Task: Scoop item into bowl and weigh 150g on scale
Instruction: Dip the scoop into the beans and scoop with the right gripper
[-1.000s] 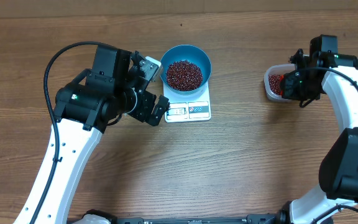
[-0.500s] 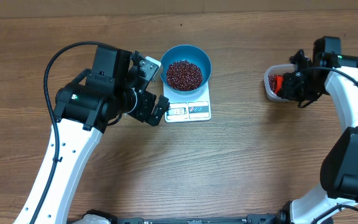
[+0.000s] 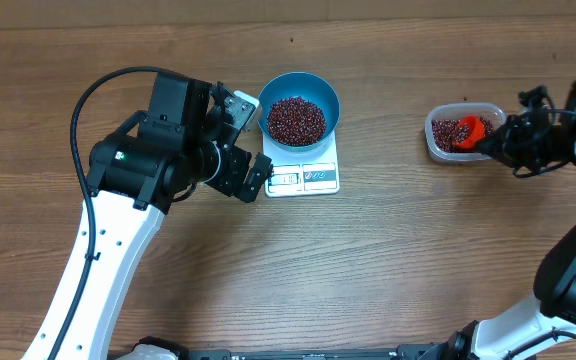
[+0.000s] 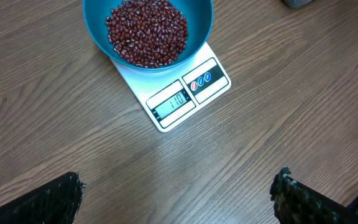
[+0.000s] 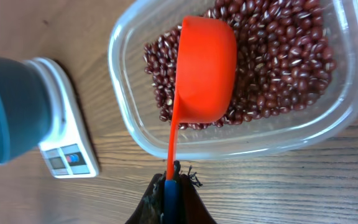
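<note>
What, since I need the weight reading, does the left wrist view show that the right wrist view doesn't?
Only the left wrist view: the scale from above, its display apparently reading 110, and the beans heaped in the blue bowl. Only the right wrist view: the orange scoop, held by the right gripper over the clear tub of beans. Both: the bowl sitting on the scale.

The right tool has swung out to the right of the tub, which it hung over a second ago, so the whole tub now shows, with the orange scoop it grips lying over the beans.
</note>
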Tool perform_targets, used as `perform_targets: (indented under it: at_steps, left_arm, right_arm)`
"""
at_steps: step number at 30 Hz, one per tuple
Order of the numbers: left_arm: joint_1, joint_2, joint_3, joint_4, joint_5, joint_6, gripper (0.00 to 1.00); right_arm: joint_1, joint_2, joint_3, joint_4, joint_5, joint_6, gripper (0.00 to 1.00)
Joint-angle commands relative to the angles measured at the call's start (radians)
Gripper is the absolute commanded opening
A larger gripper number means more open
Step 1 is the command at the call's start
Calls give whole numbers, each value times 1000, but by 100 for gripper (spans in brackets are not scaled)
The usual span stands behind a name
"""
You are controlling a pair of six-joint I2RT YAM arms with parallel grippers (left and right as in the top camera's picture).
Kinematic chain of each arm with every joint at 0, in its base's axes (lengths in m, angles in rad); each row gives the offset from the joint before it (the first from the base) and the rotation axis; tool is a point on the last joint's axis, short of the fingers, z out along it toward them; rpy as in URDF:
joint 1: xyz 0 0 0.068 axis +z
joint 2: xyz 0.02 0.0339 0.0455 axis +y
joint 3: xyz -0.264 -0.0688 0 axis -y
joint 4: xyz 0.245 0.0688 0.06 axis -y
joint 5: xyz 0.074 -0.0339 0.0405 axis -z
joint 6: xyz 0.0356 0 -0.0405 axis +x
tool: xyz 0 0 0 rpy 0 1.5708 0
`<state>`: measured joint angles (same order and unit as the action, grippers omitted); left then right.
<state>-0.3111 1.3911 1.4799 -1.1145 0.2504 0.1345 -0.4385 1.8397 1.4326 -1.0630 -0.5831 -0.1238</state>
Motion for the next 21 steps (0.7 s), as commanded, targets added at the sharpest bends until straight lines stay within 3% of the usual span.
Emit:
perform_targets:
  at_steps: [1,12,21]
  left_arm:
    - [-3,-5,19,0,8,19,99]
    - [-3,-5,19,0,8,19,99]
    - [-3,-5,19,0,8,19,100]
  right_arm:
    - [-50,4,-14,-3,-122,2,4]
    - [-164,4,-14,-70,-346,-70,4]
    - [-102,4,-13,-120,-443,-114,4]
